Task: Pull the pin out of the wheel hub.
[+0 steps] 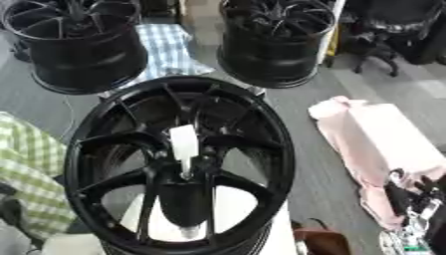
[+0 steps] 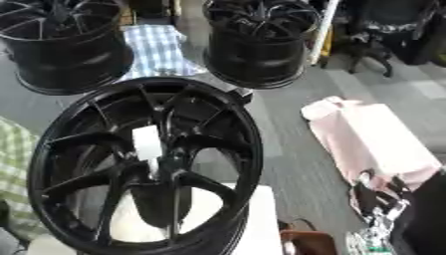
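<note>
A big black wheel hub (image 1: pixel 178 167) lay flat on a white bench (image 1: pixel 228 209), with its open face turned up. Its thin spokes ran out from the middle like a star.

A white pin (image 1: pixel 184 145) stuck in the middle of the wheel hub. The pin was long and flat-looking, wider at the top and thinner at the bottom. Its long side ran almost straight up and down, leaning a tiny bit to the left at the top. The thin bottom end went into the dark middle part where the spokes met. The wide top end pointed up, toward the far side of the room.

The right hand (image 1: pixel 416 209) showed low at the right edge, black with silver bits. It was well apart from the pin, which sat far off to that hand's left. I could not tell if its fingers were spread or curled. The left hand did not show.

Two more black wheels (image 1: pixel 76 44) stood farther back on the grey floor. A blue checked cloth (image 1: pixel 166 47) lay between them. A pink cloth (image 1: pixel 375 144) lay just above the right hand. A green checked cloth (image 1: pixel 26 169) lay on the far left side.
</note>
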`<state>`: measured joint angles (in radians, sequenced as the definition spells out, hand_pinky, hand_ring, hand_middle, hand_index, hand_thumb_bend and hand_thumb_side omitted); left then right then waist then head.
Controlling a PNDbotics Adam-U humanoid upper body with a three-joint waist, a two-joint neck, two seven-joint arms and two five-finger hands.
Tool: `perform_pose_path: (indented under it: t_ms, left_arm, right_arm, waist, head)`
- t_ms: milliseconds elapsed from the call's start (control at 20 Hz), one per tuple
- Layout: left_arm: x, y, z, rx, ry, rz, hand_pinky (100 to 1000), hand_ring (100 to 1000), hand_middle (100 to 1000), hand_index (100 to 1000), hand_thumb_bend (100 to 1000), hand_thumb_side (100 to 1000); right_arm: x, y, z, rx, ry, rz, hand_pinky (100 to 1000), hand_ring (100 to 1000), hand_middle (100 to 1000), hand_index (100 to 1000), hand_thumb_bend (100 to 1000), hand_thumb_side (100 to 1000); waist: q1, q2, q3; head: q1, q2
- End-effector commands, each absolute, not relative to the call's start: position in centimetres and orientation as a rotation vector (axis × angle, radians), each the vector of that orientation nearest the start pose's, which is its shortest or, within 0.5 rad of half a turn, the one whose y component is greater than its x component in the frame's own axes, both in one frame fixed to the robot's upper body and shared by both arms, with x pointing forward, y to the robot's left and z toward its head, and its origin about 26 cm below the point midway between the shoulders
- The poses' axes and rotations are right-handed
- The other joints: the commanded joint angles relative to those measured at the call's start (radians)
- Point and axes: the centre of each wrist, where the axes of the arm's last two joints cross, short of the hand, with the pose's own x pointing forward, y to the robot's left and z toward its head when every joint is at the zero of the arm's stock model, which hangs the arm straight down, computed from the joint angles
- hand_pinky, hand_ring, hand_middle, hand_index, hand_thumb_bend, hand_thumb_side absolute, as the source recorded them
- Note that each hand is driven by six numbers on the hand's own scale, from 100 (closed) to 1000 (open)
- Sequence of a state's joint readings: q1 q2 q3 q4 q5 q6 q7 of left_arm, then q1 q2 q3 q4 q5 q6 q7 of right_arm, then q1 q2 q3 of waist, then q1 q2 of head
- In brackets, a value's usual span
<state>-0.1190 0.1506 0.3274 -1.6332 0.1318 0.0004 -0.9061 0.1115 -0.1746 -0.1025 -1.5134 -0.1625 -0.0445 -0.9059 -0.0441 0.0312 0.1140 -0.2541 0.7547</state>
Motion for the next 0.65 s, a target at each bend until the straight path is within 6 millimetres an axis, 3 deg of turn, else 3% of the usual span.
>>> perform_pose_path:
  t_ms: [50, 200, 500, 550, 600, 650]
  left_arm:
    - [29.6, 35.3, 6.2, -0.406, -1.722, -0.615, 506, 286, 647, 697, 100, 890]
    - [29.7, 35.2, 6.1, -0.408, -1.720, -0.617, 506, 282, 646, 697, 100, 891]
    - [29.8, 35.0, 6.1, -0.408, -1.719, -0.625, 506, 277, 646, 696, 100, 891]
    - [29.8, 35.0, 6.1, -0.408, -1.720, -0.626, 506, 275, 646, 696, 100, 883]
    - [29.7, 35.0, 6.1, -0.408, -1.720, -0.627, 506, 272, 646, 696, 100, 892]
    - [29.7, 35.0, 6.0, -0.407, -1.719, -0.627, 506, 267, 646, 696, 100, 891]
  right_arm:
    - [24.6, -30.5, -3.2, -0.807, -1.403, -0.685, 672, 654, 689, 809, 178, 239]
    - [24.9, -28.8, -3.1, -0.746, -1.428, -0.601, 670, 649, 683, 809, 157, 235]
    - [25.2, -27.4, -3.0, -0.673, -1.452, -0.515, 666, 637, 666, 803, 131, 229]
    - [25.2, -27.2, -3.1, -0.664, -1.458, -0.502, 666, 634, 662, 803, 191, 165]
    - [25.2, -27.0, -3.2, -0.653, -1.463, -0.489, 666, 634, 661, 803, 128, 229]
    - [25.2, -26.8, -3.3, -0.643, -1.465, -0.475, 667, 634, 661, 803, 129, 230]
  waist:
    - [0.004, -0.003, 0.005]
    - [0.003, 0.000, 0.012]
    - [0.003, 0.003, 0.012]
    - [0.003, 0.004, 0.012]
    - [0.003, 0.004, 0.011]
    - [0.004, 0.004, 0.010]
  head:
    - [-0.005, -0.001]
    - [-0.006, -0.004]
    - [-0.010, -0.006]
    - [-0.010, -0.006]
    - [-0.008, -0.005]
    - [-0.007, -0.005]
